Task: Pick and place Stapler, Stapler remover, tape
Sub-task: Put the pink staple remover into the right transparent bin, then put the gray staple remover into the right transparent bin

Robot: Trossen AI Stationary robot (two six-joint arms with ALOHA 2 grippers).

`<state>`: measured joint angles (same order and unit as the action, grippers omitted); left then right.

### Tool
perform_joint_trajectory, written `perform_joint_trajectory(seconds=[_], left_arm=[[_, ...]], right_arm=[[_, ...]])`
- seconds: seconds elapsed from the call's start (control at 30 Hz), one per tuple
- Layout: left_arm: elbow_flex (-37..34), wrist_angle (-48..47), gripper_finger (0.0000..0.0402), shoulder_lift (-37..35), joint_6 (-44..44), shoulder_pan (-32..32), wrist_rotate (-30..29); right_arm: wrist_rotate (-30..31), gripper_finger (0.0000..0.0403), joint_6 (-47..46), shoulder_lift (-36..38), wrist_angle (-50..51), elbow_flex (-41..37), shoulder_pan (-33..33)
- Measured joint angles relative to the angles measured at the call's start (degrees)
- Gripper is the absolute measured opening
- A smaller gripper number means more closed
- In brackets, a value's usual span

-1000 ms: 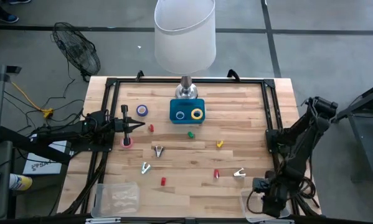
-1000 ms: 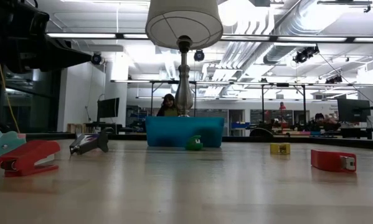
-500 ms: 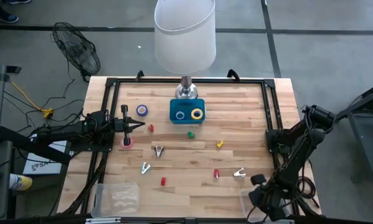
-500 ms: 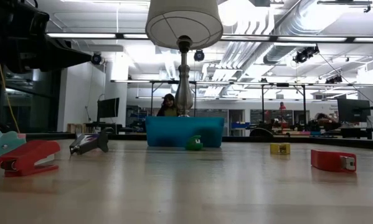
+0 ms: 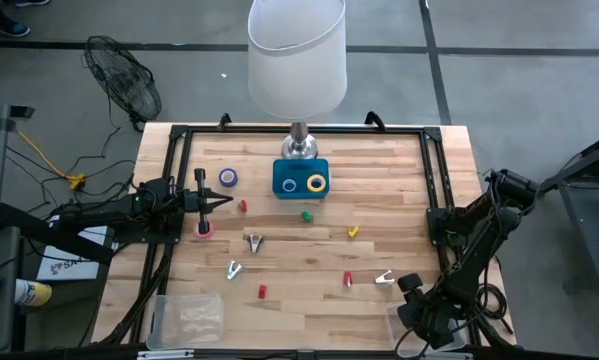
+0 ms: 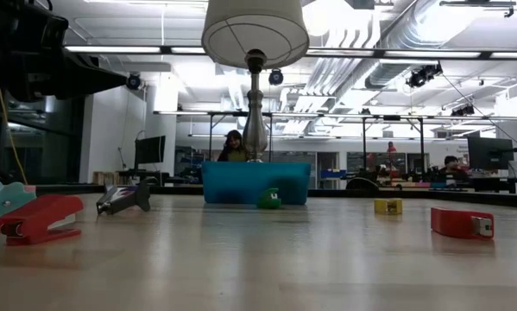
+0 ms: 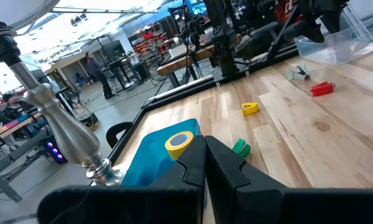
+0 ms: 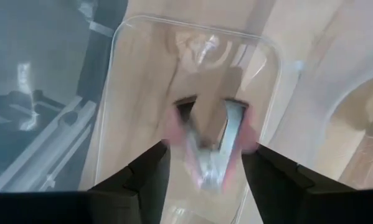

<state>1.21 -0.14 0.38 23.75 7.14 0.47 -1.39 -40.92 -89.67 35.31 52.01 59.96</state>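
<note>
The left gripper (image 5: 222, 204) waits at the tabletop's (image 5: 399, 190) left side, fingers (image 7: 220, 168) pressed together, holding nothing. Just beside it lie purple tape (image 5: 228, 177) and pink tape (image 5: 205, 229). The right gripper (image 8: 202, 155) hangs over a clear tray (image 8: 124, 74), fingers (image 8: 146, 171) apart. A stapler remover (image 8: 208, 146) sits between them in the tray, blurry.

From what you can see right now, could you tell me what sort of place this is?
Most likely a robotics lab or open workshop. A wooden table holds small office items and a lamp, exposed ducts run overhead, and workbenches with monitors fill the room behind.
</note>
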Motion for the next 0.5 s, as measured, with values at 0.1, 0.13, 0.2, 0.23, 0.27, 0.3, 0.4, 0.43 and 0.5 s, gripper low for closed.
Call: perform_joint_trajectory(seconds=[0.1,0.13,0.2,0.23,0.27,0.3,0.4,0.43,0.5], left_arm=[[-0.01,0.00,0.0001,0.02,0.00,0.00,0.02],[-0.02,0.00,0.0001,0.02,0.00,0.00,0.02],[-0.02,0.00,0.0001,0.00,0.00,-0.02,0.00],[-0.02,0.00,0.0001,0.00,0.00,-0.01,0.01],[-0.01,0.00,0.0001,0.01,0.00,0.00,0.00],[-0.01,0.00,0.0001,0.01,0.00,-0.01,0.00],[-0.02,0.00,0.0001,0.00,0.00,0.00,0.00],[0.00,0.00,0.0001,0.02,0.00,0.00,0.00],[-0.02,0.00,0.0001,0.02,0.00,-0.02,0.00]], right_arm=[[-0.81,0.0203,0.83,0.00,0.07,0.00,0.00],[-1.08,0.0204,1.10,0.00,0.13,0.00,0.00],[-2.11,0.0206,1.83,0.00,0.25,0.00,0.00],[-2.99,0.0206,2.37,0.00,0.30,0.00,0.00],[-3.99,0.0206,2.48,0.00,0.34,0.00,0.00],[-5.12,0.0206,2.46,0.00,0.46,0.00,0.00],[-8.20,0.0207,2.46,0.00,1.28,0.00,0.00],[-8.77,0.0207,2.46,0.08,1.57,0.00,0.00],[-9.07,0.0207,2.45,0.41,2.20,0.00,0.00]])
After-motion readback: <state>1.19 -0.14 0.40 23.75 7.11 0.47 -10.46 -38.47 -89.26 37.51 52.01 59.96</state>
